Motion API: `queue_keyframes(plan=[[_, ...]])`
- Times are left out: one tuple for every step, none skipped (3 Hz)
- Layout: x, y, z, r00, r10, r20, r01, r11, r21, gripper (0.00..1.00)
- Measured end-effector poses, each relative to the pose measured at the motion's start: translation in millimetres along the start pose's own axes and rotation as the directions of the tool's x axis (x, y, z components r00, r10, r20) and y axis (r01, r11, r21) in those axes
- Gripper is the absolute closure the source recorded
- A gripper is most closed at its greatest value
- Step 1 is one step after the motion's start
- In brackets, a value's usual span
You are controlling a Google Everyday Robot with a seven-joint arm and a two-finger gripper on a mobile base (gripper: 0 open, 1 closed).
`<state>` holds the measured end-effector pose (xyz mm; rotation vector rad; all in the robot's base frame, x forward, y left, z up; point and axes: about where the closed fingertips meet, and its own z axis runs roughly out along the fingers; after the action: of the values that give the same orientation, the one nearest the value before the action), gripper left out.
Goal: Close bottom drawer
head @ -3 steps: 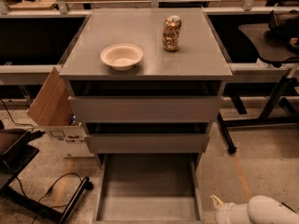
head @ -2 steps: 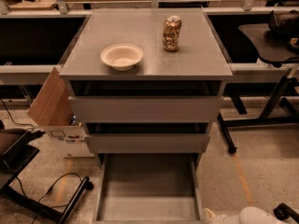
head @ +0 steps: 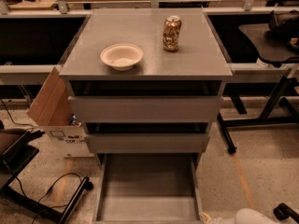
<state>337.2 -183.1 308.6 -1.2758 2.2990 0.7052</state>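
Observation:
The bottom drawer point(head: 147, 185) of the grey cabinet is pulled far out towards me. Its shallow grey tray is empty and its front is cut off by the lower edge of the view. The middle drawer point(head: 147, 143) and top drawer point(head: 145, 108) above it stand slightly out. My gripper point(head: 208, 217) is at the bottom edge of the view, just right of the open drawer's right side. Only its white tip and the white arm point(head: 252, 217) behind it show.
A cream bowl point(head: 121, 56) and a drink can point(head: 172, 33) stand on the cabinet top. A cardboard box point(head: 51, 104) leans at the cabinet's left. A black chair base and cables point(head: 46, 202) lie on the floor at left. Black desk legs point(head: 261, 120) stand at right.
My arm has sunk lower in the view and less of it shows now. The drawer, bowl and can have not moved.

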Motion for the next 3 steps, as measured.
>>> queue_keyframes(plan=[[29.4,-6.6,36.4,1.000,0.020,-0.011,-0.021,0.9978,-0.063,0.18],[65.3,-7.3,81.1,0.998,0.063,-0.008,-0.063,0.9905,-0.122,0.41],[84.3,-7.6,119.2,0.997,0.071,0.007,-0.069,0.9834,-0.168,0.64]])
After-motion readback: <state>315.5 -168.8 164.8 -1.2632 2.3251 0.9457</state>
